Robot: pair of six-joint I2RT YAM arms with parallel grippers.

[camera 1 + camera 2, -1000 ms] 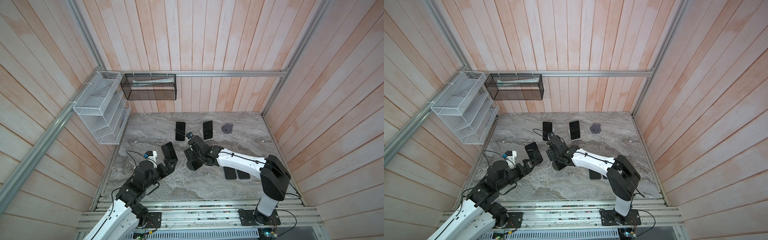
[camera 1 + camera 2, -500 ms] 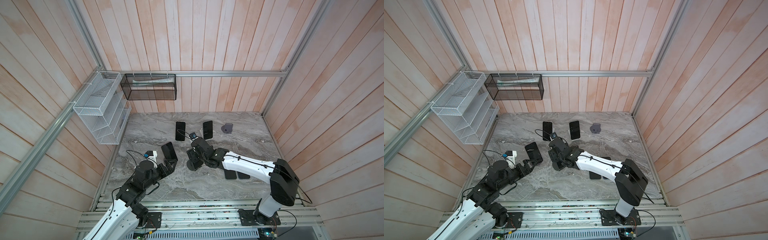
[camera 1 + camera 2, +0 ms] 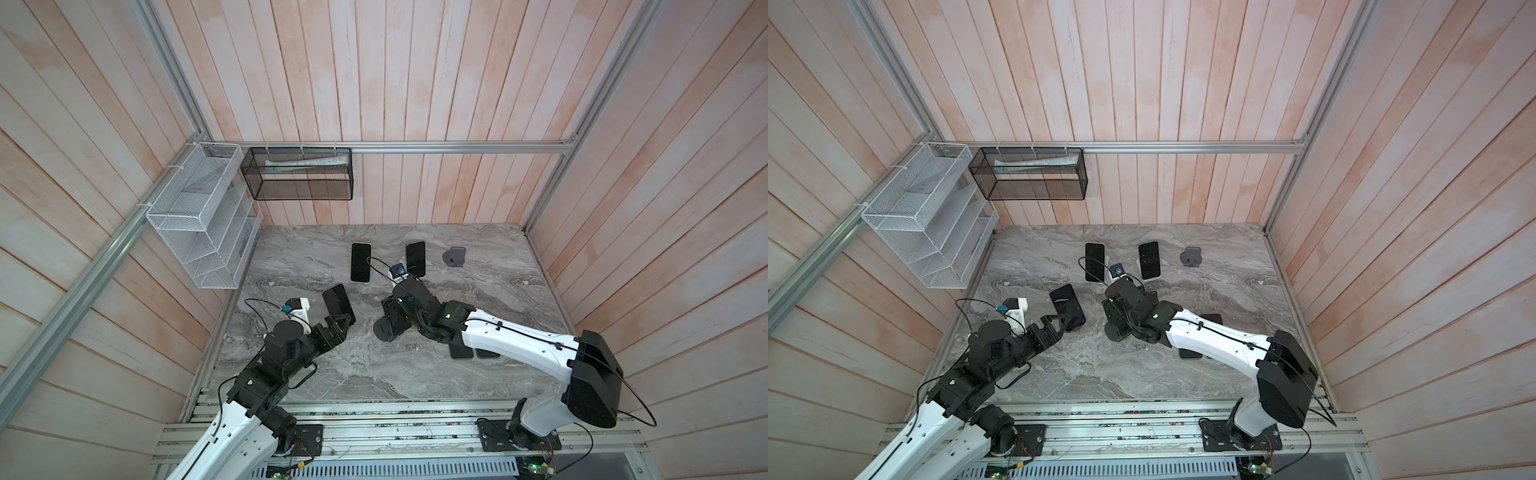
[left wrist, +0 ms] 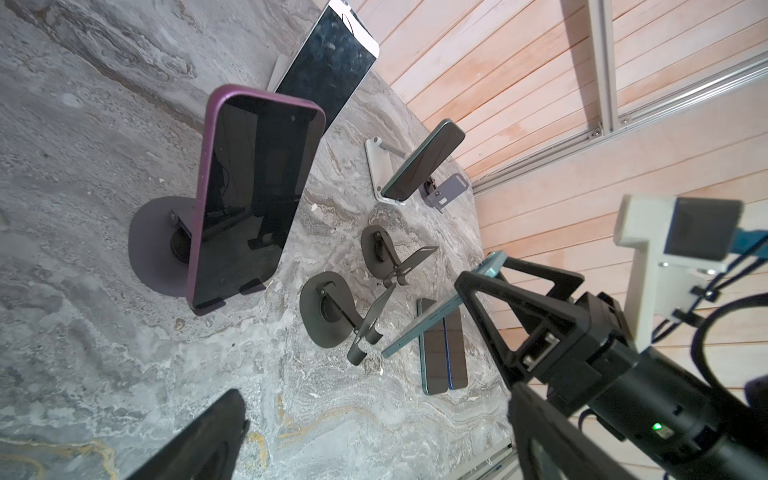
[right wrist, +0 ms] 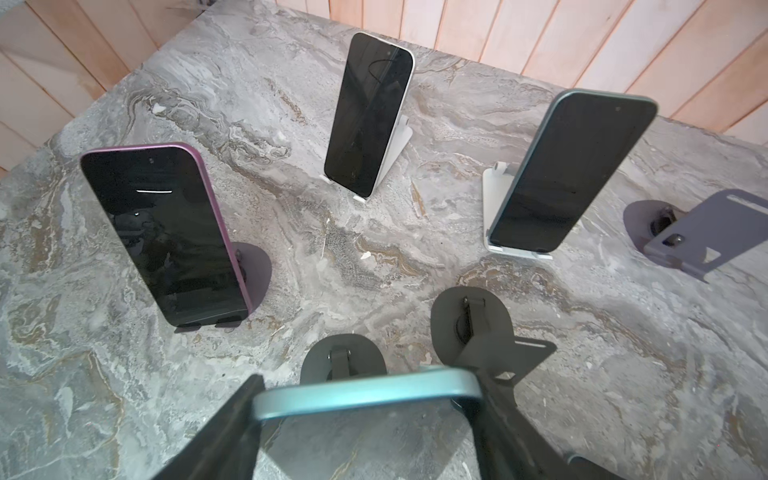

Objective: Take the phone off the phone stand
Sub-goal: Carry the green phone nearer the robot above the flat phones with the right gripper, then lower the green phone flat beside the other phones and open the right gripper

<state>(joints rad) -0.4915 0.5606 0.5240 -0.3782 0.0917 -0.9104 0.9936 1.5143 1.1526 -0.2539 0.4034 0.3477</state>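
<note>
Two flat phones [image 4: 434,365] lie nearest the front of the counter [image 3: 374,374], beside the right arm; likely the drop spot. Just beyond, the right hand [image 5: 368,409] grips a teal phone [image 5: 365,390] across its width, tilted as a stand would lean it, its lower end close by the lip of a dark stand [image 4: 328,311]; whether they touch I cannot tell. Another bare stand [image 4: 380,253] crowds that side, so lifting up and back looks safest. The left hand [image 3: 338,326] gapes empty beside the purple phone [image 4: 249,195], propped on its stand. Farthest, a white-edged phone [image 5: 370,112] and a blue-edged phone [image 5: 569,170] stand propped, open counter between.
</note>
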